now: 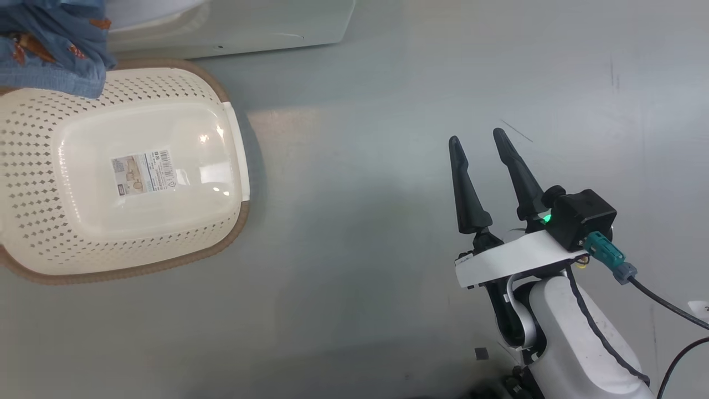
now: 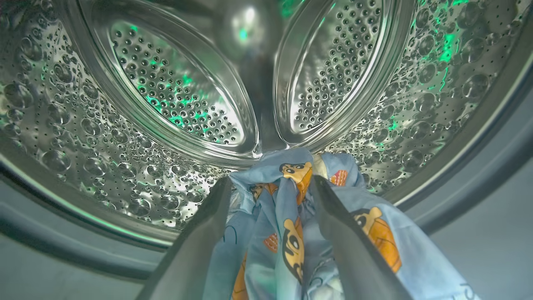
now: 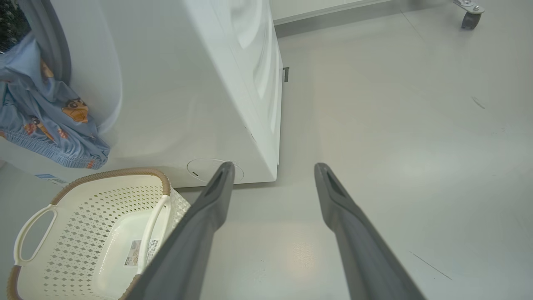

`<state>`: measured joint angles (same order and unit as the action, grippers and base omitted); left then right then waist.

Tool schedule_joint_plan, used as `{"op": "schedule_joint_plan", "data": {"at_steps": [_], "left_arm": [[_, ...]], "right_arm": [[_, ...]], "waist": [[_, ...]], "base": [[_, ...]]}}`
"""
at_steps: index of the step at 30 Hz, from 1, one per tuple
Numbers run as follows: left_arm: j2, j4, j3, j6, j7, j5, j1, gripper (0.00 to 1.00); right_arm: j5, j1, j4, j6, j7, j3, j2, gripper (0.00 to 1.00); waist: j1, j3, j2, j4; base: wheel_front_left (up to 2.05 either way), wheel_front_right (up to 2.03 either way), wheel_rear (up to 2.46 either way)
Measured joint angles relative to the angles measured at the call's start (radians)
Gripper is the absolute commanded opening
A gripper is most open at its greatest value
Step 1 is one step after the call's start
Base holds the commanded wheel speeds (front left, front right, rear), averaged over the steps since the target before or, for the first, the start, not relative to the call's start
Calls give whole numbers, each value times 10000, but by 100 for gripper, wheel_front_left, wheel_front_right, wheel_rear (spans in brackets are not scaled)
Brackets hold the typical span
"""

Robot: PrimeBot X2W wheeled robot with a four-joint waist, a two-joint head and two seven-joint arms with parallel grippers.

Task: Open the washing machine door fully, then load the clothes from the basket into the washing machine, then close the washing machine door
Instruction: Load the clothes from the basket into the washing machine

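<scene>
My left claw (image 2: 270, 181) is spread as wide as it goes, released rather than clenched; its two dark fingers (image 2: 200, 233) point into the perforated steel drum (image 2: 83, 137) of the washing machine (image 3: 187, 83). The clothes (image 2: 291, 216), light blue with orange-brown cartoon figures, are bunched between those fingers, touching both and lying behind the one at 5 o'clock; their top fold reaches the drum's lower lip at 12 o'clock from my fingertips. My right claw (image 1: 476, 137) is also wide open, holding nothing and touching nothing; it hangs over bare grey floor (image 1: 360, 249), at 3 o'clock in the head view. In the right wrist view the garments spill out of the machine's mouth at 9 o'clock and hang down its white front, with the hem just above the basket (image 3: 104, 200). In the head view the basket sits at 9 o'clock, cream-white with a brown rim, the barcode sticker (image 1: 144, 173) showing on its base; blue fabric overlaps its rim at 11 o'clock.
</scene>
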<state>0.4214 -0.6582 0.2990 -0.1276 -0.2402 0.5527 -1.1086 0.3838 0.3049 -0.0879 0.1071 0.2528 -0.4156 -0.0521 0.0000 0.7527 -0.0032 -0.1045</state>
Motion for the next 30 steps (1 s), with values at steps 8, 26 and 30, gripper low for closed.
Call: {"op": "schedule_joint_plan", "data": {"at_steps": [8, 26, 30], "left_arm": [[-196, 192, -140, 0, -121, 422, 1045, 100], [-270, 2291, -2288, 228, -136, 372, 4066, 100], [-539, 2851, -2625, 240, -136, 184, 4853, 100]], "right_arm": [[-107, -3, -102, -35, 0, 130, -29, 100], [-167, -111, -157, -96, 0, 251, -42, 100], [-167, -131, -163, -123, 0, 320, -44, 100]], "waist": [[0, -544, 0, 206], [-1, -1279, 0, 531], [0, -1387, 0, 565]], "base": [[0, 0, 0], [0, 0, 0], [0, 0, 0]]}}
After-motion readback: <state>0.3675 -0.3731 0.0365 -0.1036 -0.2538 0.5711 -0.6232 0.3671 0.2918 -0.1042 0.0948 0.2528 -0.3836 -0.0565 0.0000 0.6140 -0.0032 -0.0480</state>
